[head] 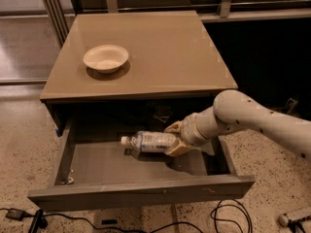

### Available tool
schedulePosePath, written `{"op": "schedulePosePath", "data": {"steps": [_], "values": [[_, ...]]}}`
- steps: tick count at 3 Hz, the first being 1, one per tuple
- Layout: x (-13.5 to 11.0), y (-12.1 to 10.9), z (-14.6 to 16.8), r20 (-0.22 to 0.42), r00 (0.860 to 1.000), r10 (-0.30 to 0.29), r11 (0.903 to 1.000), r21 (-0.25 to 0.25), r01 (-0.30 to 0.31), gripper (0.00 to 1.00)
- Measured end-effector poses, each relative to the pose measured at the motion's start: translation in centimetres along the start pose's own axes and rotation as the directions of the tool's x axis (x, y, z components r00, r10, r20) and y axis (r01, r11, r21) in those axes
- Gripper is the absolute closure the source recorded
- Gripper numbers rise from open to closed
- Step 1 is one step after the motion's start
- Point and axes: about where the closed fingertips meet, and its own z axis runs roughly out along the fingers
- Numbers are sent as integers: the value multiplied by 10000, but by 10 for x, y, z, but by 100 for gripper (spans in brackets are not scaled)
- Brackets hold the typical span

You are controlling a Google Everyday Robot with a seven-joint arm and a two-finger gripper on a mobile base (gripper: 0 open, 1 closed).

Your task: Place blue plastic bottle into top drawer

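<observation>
The top drawer (141, 192) of the tan-topped cabinet stands pulled out. The blue plastic bottle (148, 141) lies sideways inside it, white cap pointing left, low over the drawer floor; I cannot tell whether it touches the floor. My gripper (173, 140) reaches in from the right on a white arm and is shut on the bottle's right end, one tan finger (174, 127) behind it and one in front.
A cream round bowl (106, 58) sits on the cabinet top (160, 47) at the left. Black cables (228, 217) and a power strip (292, 217) lie on the speckled floor in front. A dark railing runs behind the cabinet.
</observation>
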Motion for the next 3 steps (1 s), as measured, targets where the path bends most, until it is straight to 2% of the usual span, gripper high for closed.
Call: {"op": "schedulePosePath", "data": {"steps": [1,2,3], "values": [[18,2,14,-399,9991,111,9995,-278,-122,100],[20,2,16,-459,9989,121,9994,-315,-136,85],[20,2,16,-459,9989,121,9994,-316,-136,54]]}}
